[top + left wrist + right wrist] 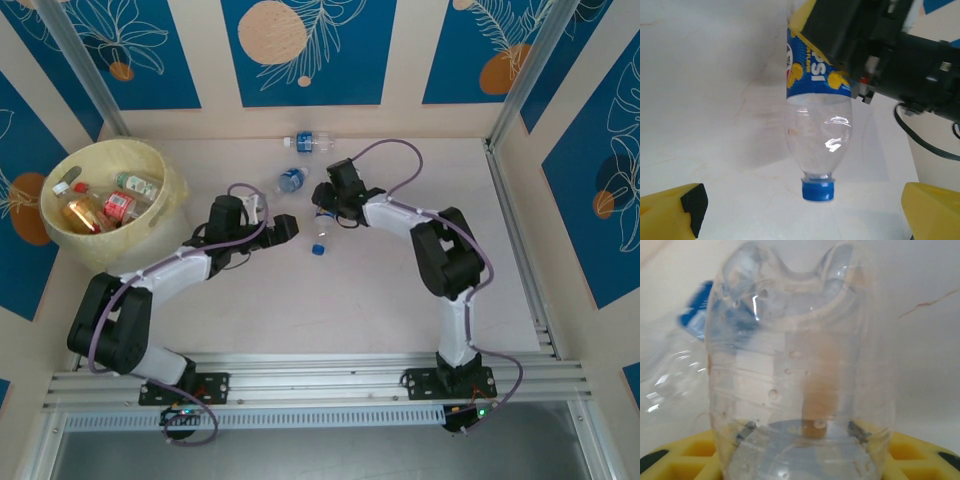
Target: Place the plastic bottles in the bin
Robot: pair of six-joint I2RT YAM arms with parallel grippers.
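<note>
Bottle with a blue label (817, 115) is clamped in the right hand (327, 208), its long axis running 12 to 6 o'clock from above, blue cap (318, 249) toward 6. Left hand (286, 228), wide open and empty, sits at its 9 o'clock. A second bottle (290, 180) and a third bottle (310, 142) lie on the surface (340, 310) toward 12, the bin (170, 208) toward 9.

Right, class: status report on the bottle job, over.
Left claw open, empty. Right claw shut on blue-label bottle. Left arm sits between it and bin. Two loose bottles beyond.
</note>
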